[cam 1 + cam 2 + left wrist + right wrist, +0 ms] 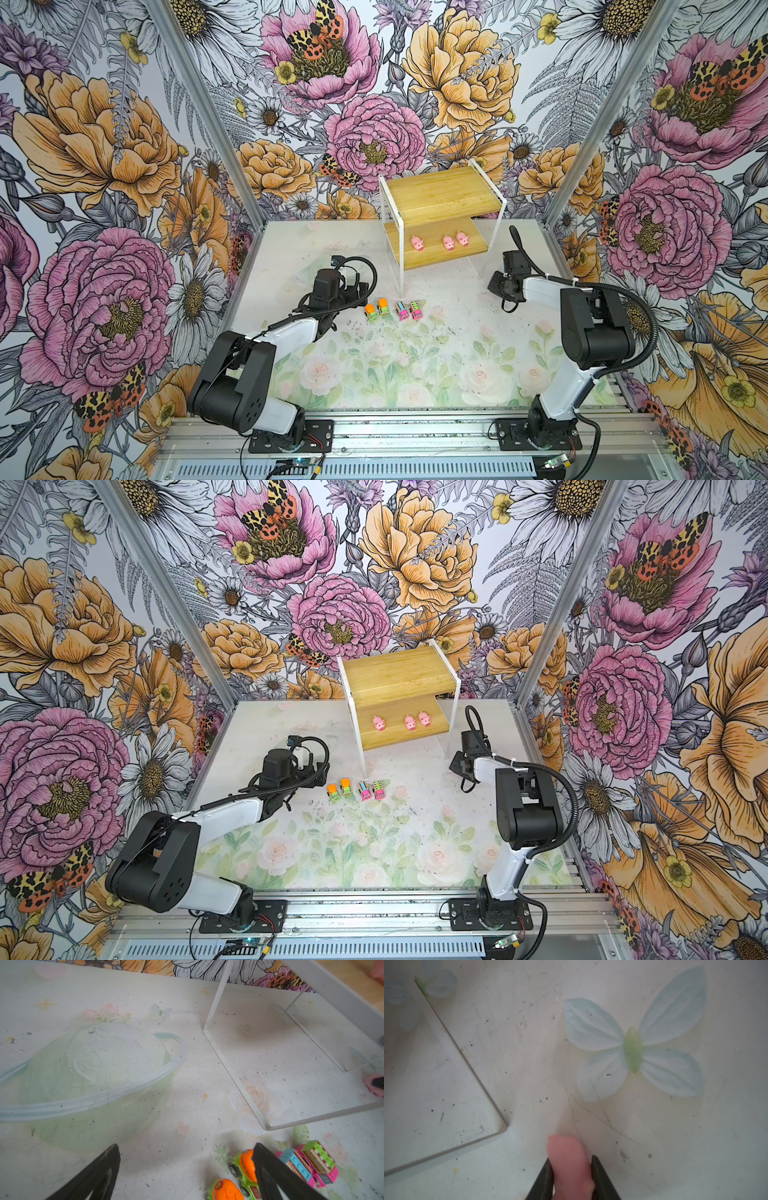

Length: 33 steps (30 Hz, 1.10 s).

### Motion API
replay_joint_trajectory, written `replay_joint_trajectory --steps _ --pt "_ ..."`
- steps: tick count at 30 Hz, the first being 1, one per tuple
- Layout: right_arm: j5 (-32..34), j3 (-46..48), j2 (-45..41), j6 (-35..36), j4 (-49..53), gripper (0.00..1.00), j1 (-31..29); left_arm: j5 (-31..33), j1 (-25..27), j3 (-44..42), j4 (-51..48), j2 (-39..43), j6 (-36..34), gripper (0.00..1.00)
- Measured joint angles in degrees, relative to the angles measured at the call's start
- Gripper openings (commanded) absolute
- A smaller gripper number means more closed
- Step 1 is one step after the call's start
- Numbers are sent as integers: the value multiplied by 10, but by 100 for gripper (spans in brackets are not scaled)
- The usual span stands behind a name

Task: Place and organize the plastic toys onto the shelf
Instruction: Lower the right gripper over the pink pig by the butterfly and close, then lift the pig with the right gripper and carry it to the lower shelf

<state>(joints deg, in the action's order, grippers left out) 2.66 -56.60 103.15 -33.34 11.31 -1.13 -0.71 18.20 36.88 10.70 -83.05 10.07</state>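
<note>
Top board [442,193] lies free (three pigs [449,242] crowd the lower board [432,255]).

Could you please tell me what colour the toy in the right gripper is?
Pink; the pig shows best in the right wrist view.

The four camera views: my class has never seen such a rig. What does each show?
Two pictures look down from above on two robot arms, each ending in a two-finger gripper. The other two come from cameras on the wrists. On the table stand a wooden shelf, three pink pigs on its lower board, and a row of four toy trucks. The left gripper is open near the trucks; the right gripper is part open around a fourth pig.
</note>
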Motion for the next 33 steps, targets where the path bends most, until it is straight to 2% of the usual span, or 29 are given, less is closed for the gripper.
replay_joint_trajectory --steps 10,19,26,33 --pt "-5 49 -48 2 -13 27 0 0 0 0 0 0 0 99" --pt "-35 108 -186 31 -18 26 -7 0 0 0 0 0 0 99" --pt "-76 124 -294 90 -31 27 -99 0 0 0 0 0 0 99" --pt "-112 128 -330 108 -106 26 -173 0 0 0 0 0 0 99"
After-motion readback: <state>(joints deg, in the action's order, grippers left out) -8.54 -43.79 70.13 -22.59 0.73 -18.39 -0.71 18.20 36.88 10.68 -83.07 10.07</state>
